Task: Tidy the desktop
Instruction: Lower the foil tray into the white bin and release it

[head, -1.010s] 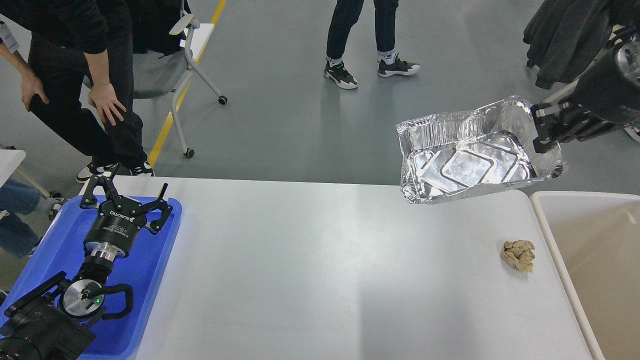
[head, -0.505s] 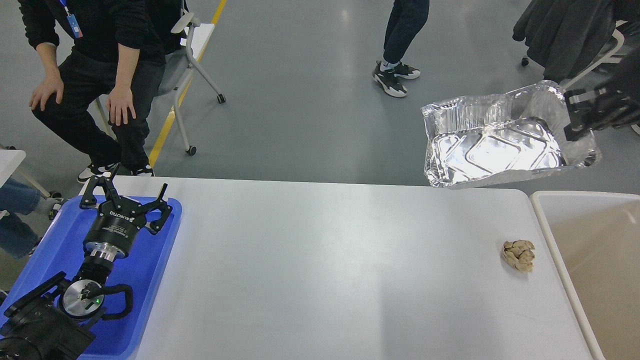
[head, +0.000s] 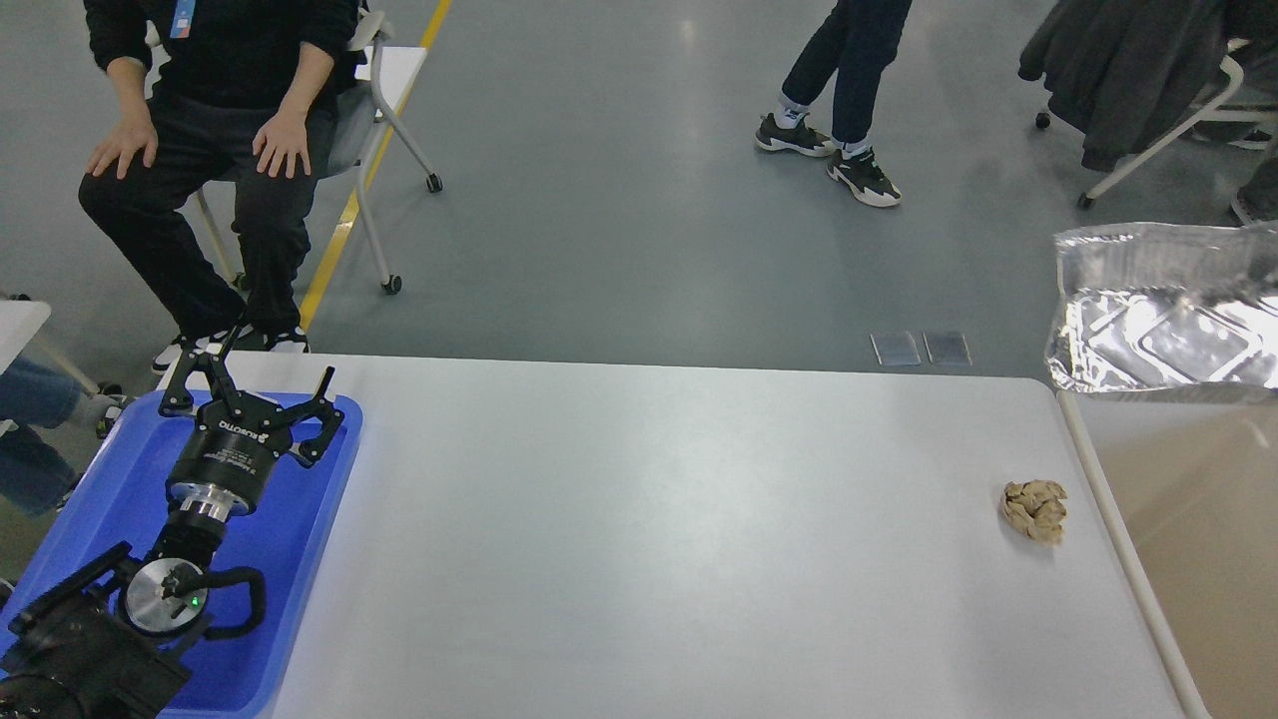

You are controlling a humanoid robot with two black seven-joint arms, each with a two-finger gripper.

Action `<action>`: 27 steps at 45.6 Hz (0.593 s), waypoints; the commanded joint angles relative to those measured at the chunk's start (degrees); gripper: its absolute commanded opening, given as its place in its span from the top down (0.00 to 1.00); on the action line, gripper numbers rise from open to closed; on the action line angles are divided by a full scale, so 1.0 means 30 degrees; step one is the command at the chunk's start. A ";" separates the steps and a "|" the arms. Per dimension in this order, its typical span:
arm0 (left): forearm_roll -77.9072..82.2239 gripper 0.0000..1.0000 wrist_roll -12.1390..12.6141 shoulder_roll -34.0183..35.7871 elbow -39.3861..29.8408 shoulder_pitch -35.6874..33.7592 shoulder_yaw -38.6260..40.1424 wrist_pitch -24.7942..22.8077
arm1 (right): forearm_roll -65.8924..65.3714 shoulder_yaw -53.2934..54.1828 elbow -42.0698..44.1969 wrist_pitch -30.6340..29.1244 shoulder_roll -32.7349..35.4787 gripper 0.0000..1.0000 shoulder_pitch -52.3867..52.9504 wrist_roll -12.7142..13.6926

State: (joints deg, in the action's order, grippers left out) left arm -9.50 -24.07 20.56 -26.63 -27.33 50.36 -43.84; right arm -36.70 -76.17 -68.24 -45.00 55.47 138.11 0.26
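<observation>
The white desktop point(head: 649, 539) fills the middle of the view. A crumpled beige paper ball point(head: 1035, 509) lies on it near its right edge. A silver foil tray point(head: 1158, 320) hangs over the far end of the beige bin point(head: 1208, 529) and runs off the right edge of the view. What holds it is out of view, as is my right gripper. My left gripper point(head: 255, 384) is open and empty over the blue tray point(head: 90, 479) at the left end of the desktop.
A person sits on a chair point(head: 374, 90) beyond the table's far left corner. Another person's legs point(head: 839, 90) stand on the floor behind the table. A chair draped with a dark coat point(head: 1118, 70) stands at the far right.
The foil tray has moved right, from above the desktop's far right corner to over the bin. My right gripper has left the view. The left arm has not moved.
</observation>
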 commanded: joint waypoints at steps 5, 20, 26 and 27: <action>0.0002 0.01 -0.0003 0.0001 -0.0001 0.0000 0.0000 0.0023 | -0.1215 0.0105 0.3491 0.0000 0.4272 1.00 -0.1912 0.0471; 0.0002 0.01 -0.0003 0.0001 0.0028 0.0000 0.0000 -0.0006 | -0.0834 0.3354 0.7100 0.2927 0.6970 1.00 -0.8765 0.0441; 0.0002 0.01 -0.0003 0.0001 -0.0001 0.0000 0.0000 0.0023 | -0.0483 0.5200 0.7277 0.4450 0.7029 1.00 -1.2106 0.0441; 0.0002 0.01 -0.0003 0.0001 -0.0001 0.0000 0.0000 -0.0006 | -0.0279 0.5464 0.7277 0.4772 0.6999 1.00 -1.2604 0.0441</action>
State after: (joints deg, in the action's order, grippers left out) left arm -9.49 -24.08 20.57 -26.61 -27.33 50.36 -43.80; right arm -39.24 -67.97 -50.18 -38.42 73.62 116.56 1.52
